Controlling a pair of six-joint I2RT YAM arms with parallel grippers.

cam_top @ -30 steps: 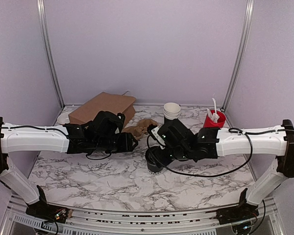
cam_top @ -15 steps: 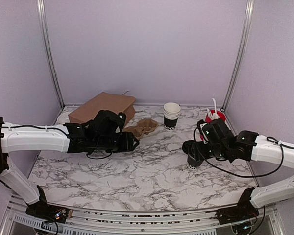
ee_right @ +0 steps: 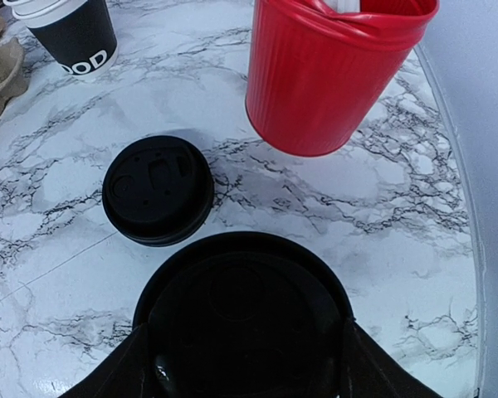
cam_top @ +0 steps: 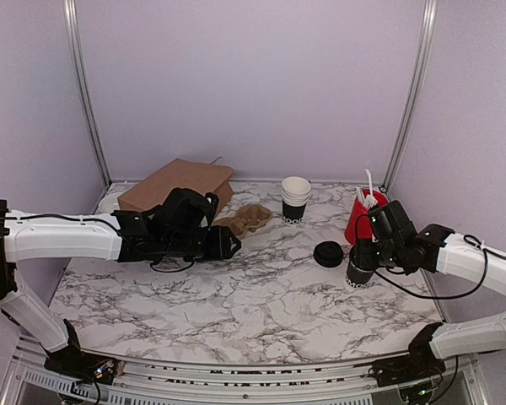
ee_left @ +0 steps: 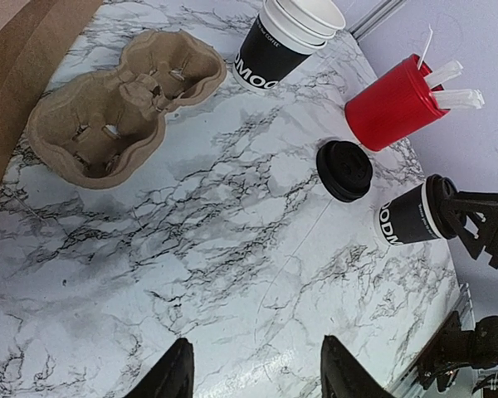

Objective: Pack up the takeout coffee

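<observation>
The takeout coffee (cam_top: 358, 273), a black paper cup with a black lid, is at the right of the table, just in front of the red holder (cam_top: 363, 218). My right gripper (cam_top: 361, 256) is shut on it from above; in the right wrist view the lid (ee_right: 242, 315) fills the space between the fingers (ee_right: 120, 373). The left wrist view shows the cup (ee_left: 408, 218) from the side. Whether its base rests on the marble I cannot tell. My left gripper (cam_top: 224, 245) hovers open over bare marble, near the cardboard cup carrier (cam_top: 246, 218), its fingertips (ee_left: 176, 373) holding nothing.
A brown paper bag (cam_top: 177, 186) lies at the back left behind the carrier (ee_left: 116, 104). A stack of lidless cups (cam_top: 295, 200) stands at the back centre. A low pile of black lids (cam_top: 327, 253) sits left of the held cup. The red holder (ee_right: 332, 75) carries white utensils.
My right arm has swung from the table's middle to the right with the cup, ending by the red holder. The pile of lids is now uncovered. The left arm has barely moved.
</observation>
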